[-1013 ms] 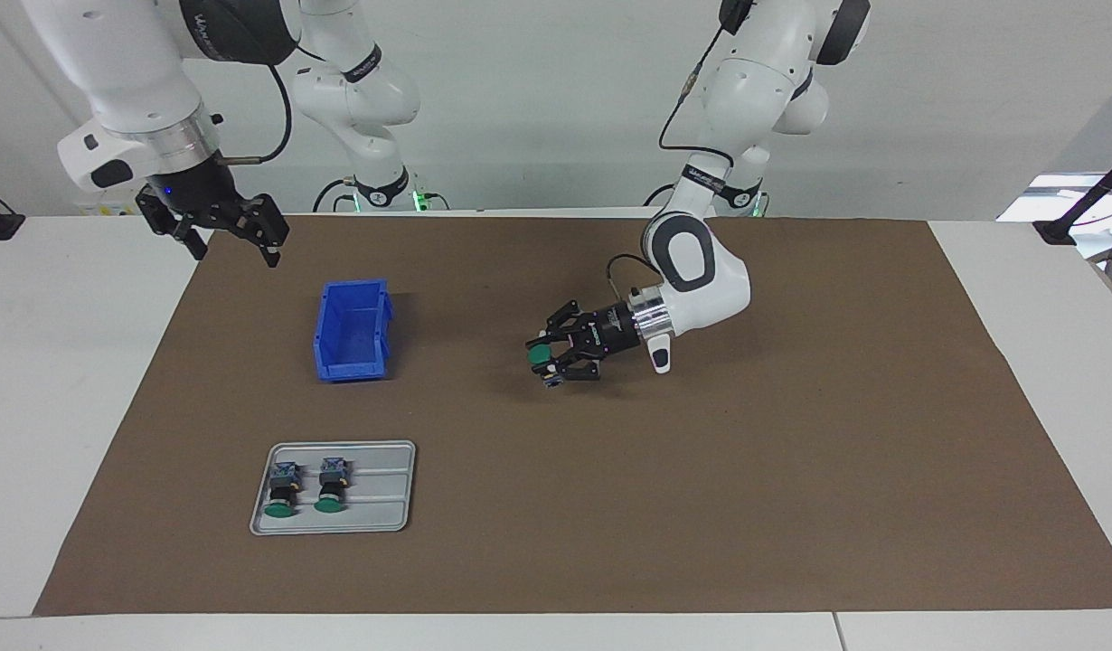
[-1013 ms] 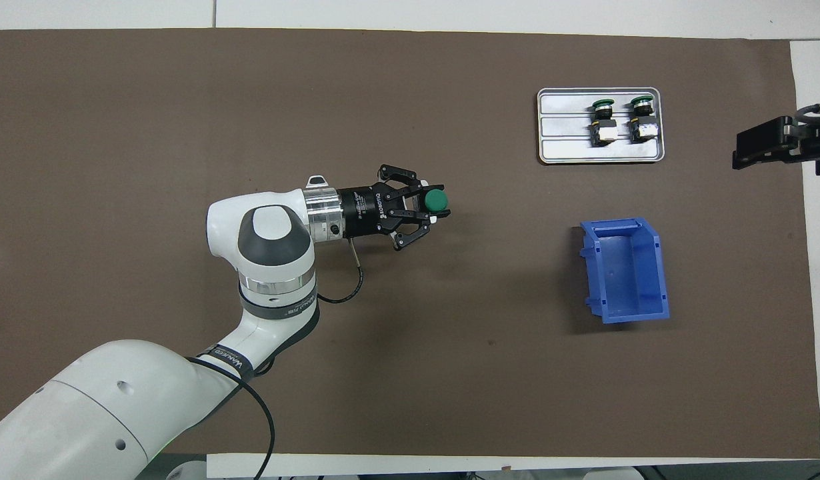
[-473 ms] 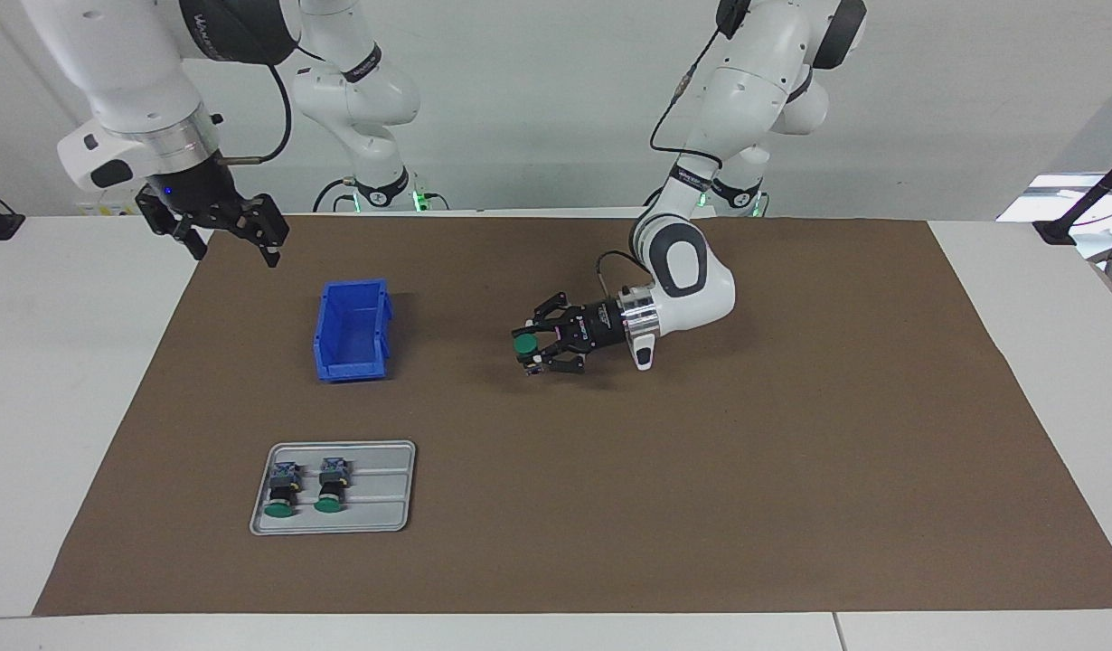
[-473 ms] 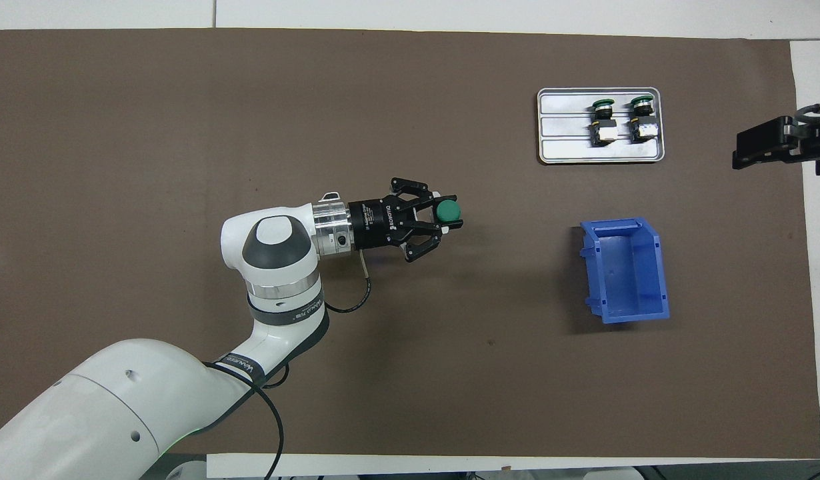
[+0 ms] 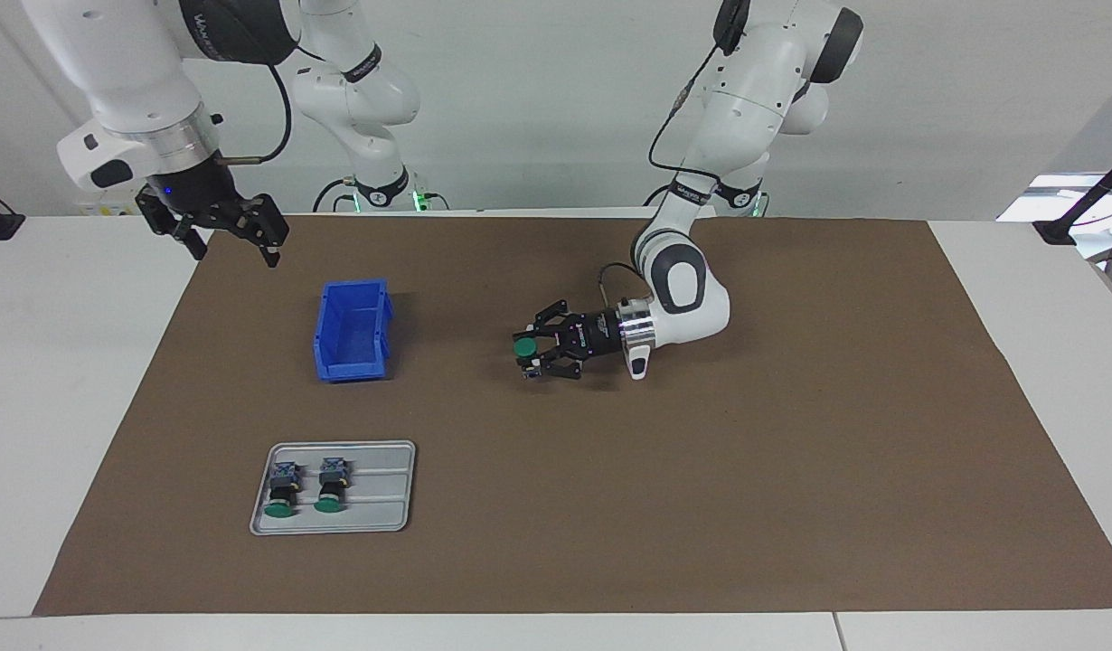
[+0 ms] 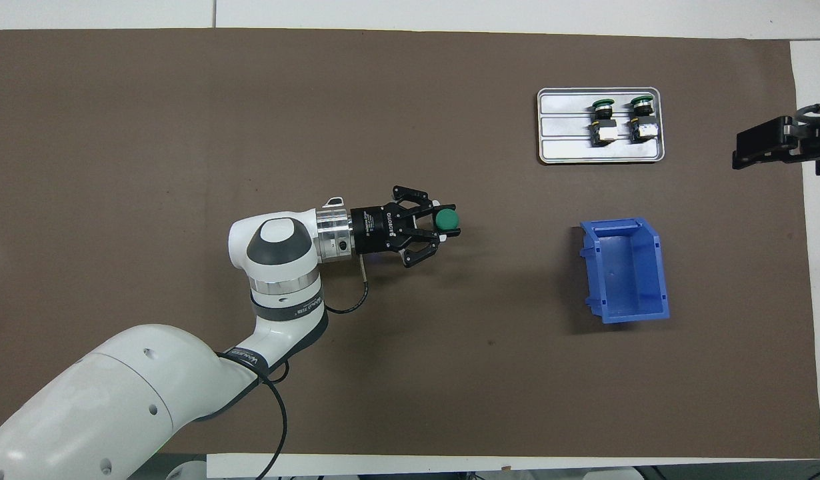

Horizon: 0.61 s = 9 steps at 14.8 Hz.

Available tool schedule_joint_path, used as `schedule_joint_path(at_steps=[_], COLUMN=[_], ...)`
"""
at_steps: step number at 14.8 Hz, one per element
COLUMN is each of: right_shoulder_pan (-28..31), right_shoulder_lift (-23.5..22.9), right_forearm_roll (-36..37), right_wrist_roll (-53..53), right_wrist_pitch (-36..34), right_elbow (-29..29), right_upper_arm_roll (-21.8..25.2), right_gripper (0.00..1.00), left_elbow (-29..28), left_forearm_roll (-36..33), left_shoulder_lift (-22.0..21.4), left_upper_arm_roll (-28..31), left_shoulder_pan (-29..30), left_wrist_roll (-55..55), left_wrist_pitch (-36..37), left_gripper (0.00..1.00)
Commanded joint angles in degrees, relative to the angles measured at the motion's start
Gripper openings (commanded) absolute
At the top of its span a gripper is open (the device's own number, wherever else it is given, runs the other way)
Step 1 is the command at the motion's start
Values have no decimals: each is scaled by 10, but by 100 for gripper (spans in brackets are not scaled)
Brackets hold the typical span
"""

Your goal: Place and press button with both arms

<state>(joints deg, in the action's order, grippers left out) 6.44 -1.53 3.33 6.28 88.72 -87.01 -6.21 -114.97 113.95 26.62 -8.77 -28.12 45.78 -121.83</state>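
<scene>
My left gripper (image 5: 529,353) (image 6: 449,221) lies level, just above the middle of the brown mat, and points toward the right arm's end of the table. It is shut on a button (image 5: 524,346) (image 6: 446,219), whose green cap faces up and whose contact block hangs below the fingers. Two more buttons (image 5: 279,493) (image 5: 330,488) lie on their sides in a grey tray (image 5: 384,493) (image 6: 570,143). My right gripper (image 5: 233,253) (image 6: 767,143) hangs open and empty, high over the mat's edge at the right arm's end, and waits there.
A blue plastic bin (image 5: 353,330) (image 6: 627,270) stands on the mat between the held button and the right arm's end, nearer to the robots than the tray. The brown mat (image 5: 791,470) covers most of the white table.
The left gripper has carried the button a short way toward the right arm's end, and its wrist has dropped lower over the mat. The right arm has not moved.
</scene>
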Motion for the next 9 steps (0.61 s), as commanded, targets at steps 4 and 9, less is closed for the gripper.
schedule_joint_path(at_steps=[4, 9], right_shoulder_pan=[7, 7], right_shoulder_lift=[12, 12], right_forearm_roll=[0, 0], right_wrist_roll=[-14, -14], right_wrist_pitch=[-4, -4], right_elbow=[-12, -12], right_upper_arm_roll=[-4, -4], right_gripper=[99, 99], left_elbow=[-17, -16], left_forearm_roll=[17, 17], left_shoulder_lift=[-3, -2], left_upper_arm_roll=[2, 2], left_shoulder_pan=[-8, -16], left_wrist_roll=[-17, -28], left_wrist_pitch=[-24, -44], left_gripper=[0, 0])
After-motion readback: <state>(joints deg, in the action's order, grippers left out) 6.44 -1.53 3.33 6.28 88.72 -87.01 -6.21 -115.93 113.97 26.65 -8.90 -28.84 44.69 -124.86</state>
